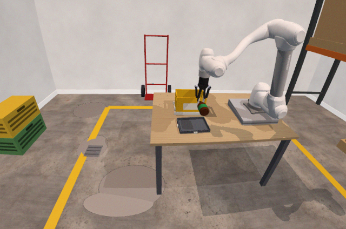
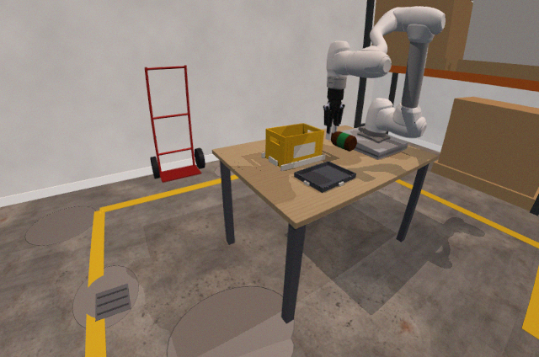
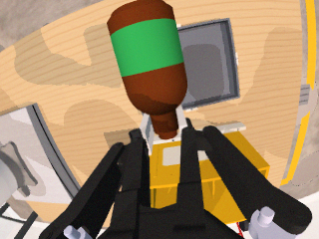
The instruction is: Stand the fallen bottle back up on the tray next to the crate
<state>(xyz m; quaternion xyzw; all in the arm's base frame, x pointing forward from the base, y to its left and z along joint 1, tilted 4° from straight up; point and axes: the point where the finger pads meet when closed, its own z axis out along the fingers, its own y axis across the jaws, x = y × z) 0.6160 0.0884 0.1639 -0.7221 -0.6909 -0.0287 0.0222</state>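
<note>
The brown bottle (image 1: 203, 108) (image 2: 343, 141) (image 3: 150, 55) with a green band hangs in the air over the table, close to lying flat, its base tilted a little down and pointing away from the fingers. My gripper (image 1: 201, 100) (image 2: 331, 131) (image 3: 164, 116) points down and is shut on the bottle's neck. The dark tray (image 1: 192, 124) (image 2: 325, 176) (image 3: 209, 70) lies flat on the table in front of the crate, with no bottle on it. The yellow crate (image 1: 180, 105) (image 2: 277, 149) stands upright beside the gripper, left of it in the top and exterior views.
White low brackets (image 1: 185, 113) (image 2: 302, 162) run along the foot of the crate. The arm's grey base slab (image 1: 251, 120) (image 2: 381, 151) lies to the right on the wooden table (image 1: 165, 134) (image 2: 287, 205). A red hand truck (image 1: 157, 64) (image 2: 170, 116) stands behind the table.
</note>
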